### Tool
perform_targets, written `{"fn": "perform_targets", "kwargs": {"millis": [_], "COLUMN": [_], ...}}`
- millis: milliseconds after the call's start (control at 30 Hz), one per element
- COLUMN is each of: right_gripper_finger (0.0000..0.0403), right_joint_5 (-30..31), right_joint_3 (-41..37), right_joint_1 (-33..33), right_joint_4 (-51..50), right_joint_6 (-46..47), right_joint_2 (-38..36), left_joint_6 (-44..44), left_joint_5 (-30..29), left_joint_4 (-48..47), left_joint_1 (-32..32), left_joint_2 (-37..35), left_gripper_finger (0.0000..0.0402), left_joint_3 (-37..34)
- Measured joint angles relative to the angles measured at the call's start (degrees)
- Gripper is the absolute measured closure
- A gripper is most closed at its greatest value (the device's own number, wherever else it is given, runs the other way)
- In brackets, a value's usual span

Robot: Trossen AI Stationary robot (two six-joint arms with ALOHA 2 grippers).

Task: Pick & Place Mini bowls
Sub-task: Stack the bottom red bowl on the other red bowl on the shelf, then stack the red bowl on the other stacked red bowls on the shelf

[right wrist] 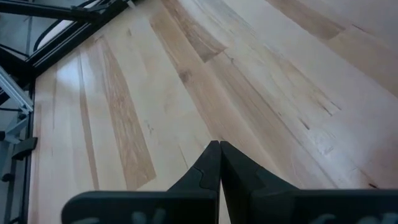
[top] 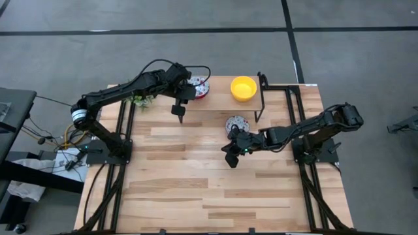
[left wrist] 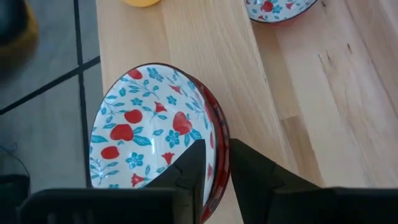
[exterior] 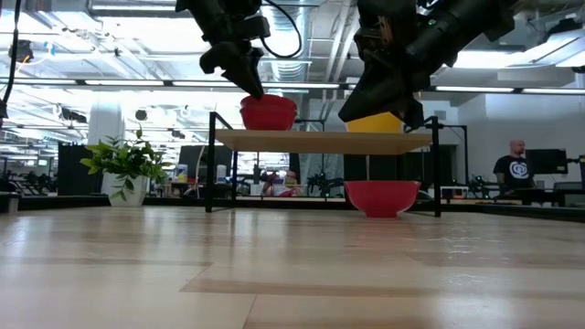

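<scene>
Pale, matt wooden plank table [top: 196,189]; glossy, glazed-looking white floral mini bowl with red outside [left wrist: 152,127].

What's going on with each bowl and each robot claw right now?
Left gripper: part open around the rim of the floral bowl on the shelf.
Right gripper: shut, empty, above the table.
Yellow bowl: upright on the shelf, untouched.
Floral bowl on the table: upright, free, beside the right arm.
Plant: standing upright.
</scene>
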Motion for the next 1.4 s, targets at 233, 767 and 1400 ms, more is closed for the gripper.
{"fn": "perform_targets", "kwargs": {"millis": [233, 767, 1400], "right_gripper_finger": [0.0403, 0.0403, 0.0403], "right_joint_5": [0.0, 0.1, 5.2], "right_joint_3": [0.0, 0.0, 0.0], "right_joint_1": [0.0, 1.1, 1.1], "right_joint_4": [0.0, 0.0, 0.2], "right_joint_6": [0.6, 1.5, 2.3], "right_joint_2": [0.0, 0.0, 0.0], "left_joint_6": [-2.1, -2.5, -25.4], "left_joint_5": [0.1, -1.0, 5.5], "left_joint_4": [0.3, 1.7, 31.9], "left_joint_1": [0.0, 0.0, 0.3], "left_joint_2": [0.0, -1.4, -5.7], "left_gripper_finger": [0.0331, 0.0331, 0.0334], "left_joint_3": [-0.7, -3.4, -4.7]}}
